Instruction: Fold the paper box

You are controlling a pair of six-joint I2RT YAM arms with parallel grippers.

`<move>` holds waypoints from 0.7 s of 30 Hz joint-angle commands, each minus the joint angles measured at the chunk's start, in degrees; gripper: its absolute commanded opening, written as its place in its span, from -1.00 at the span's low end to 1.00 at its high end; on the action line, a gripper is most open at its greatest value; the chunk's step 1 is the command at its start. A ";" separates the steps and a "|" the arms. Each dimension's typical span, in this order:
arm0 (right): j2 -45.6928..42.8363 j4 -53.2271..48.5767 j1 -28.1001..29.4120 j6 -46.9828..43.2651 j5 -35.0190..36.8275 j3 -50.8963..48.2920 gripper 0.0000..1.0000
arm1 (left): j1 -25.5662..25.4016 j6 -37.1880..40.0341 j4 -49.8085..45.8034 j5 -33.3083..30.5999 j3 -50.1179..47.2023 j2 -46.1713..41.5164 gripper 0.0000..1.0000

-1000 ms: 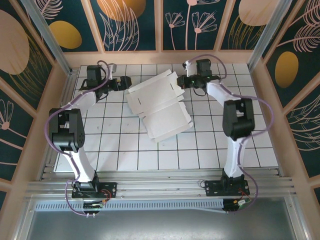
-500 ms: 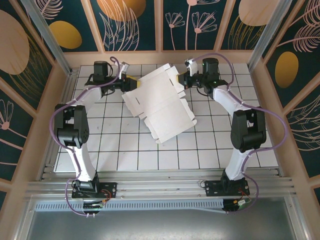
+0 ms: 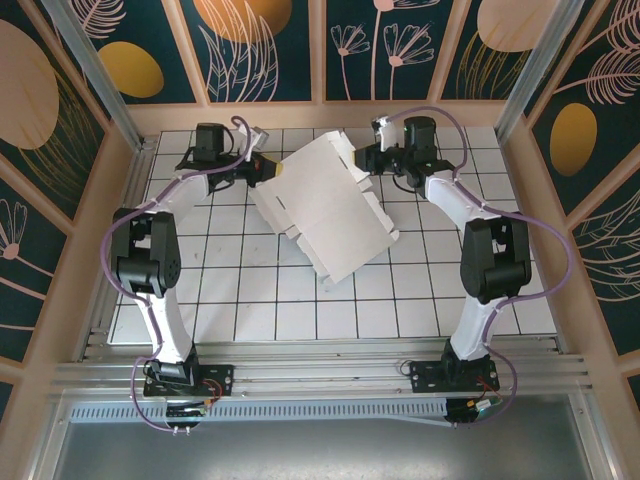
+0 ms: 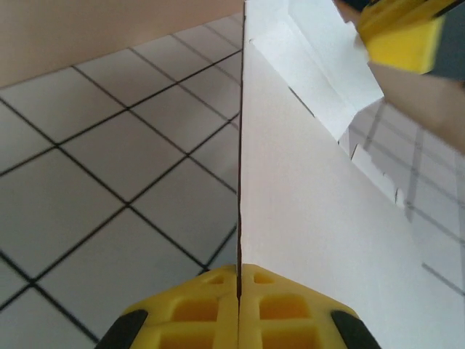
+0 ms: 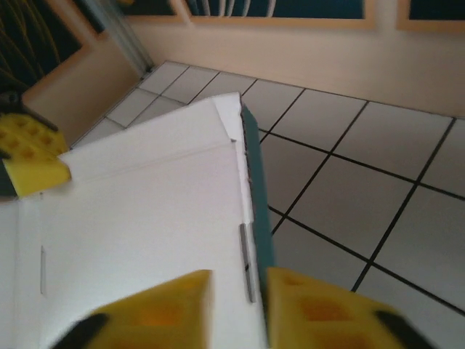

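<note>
The paper box (image 3: 325, 205) is a pale whitish sheet with flaps, lying tilted across the back middle of the tiled floor. My left gripper (image 3: 265, 170) is at its left edge. In the left wrist view the yellow fingers (image 4: 196, 305) are pressed together on the thin edge of the paper box (image 4: 312, 211). My right gripper (image 3: 365, 158) is at the sheet's right corner. In the right wrist view its fingers (image 5: 320, 309) stand apart, and the paper box (image 5: 145, 211) edge, turquoise on its outer side, runs between them without being pinched.
Wooden walls (image 3: 320, 115) with dark patterned panels close in the back and both sides. A metal rail (image 3: 320, 375) runs along the near edge by the arm bases. White tiled floor (image 3: 250, 300) lies in front of the sheet.
The left gripper has moved right onto the sheet's left edge and shut on it. The right gripper's jaws have parted from the right edge. The sheet has swung and lifted slightly.
</note>
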 commanded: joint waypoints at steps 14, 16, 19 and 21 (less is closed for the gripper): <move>-11.18 7.71 5.22 59.14 11.71 -10.33 0.25 | -17.46 42.63 19.83 -37.43 -15.79 -10.01 -1.00; -9.27 9.37 6.82 60.75 11.68 -10.09 0.27 | -18.60 43.51 20.10 -38.99 -15.44 -9.15 -1.00; -6.68 11.65 8.20 64.24 11.41 -10.08 0.27 | -20.02 44.82 22.61 -41.08 -16.48 -8.74 -1.00; -5.79 11.25 8.66 66.54 12.31 -10.10 0.27 | -20.91 45.79 25.31 -43.17 -17.58 -8.49 -1.00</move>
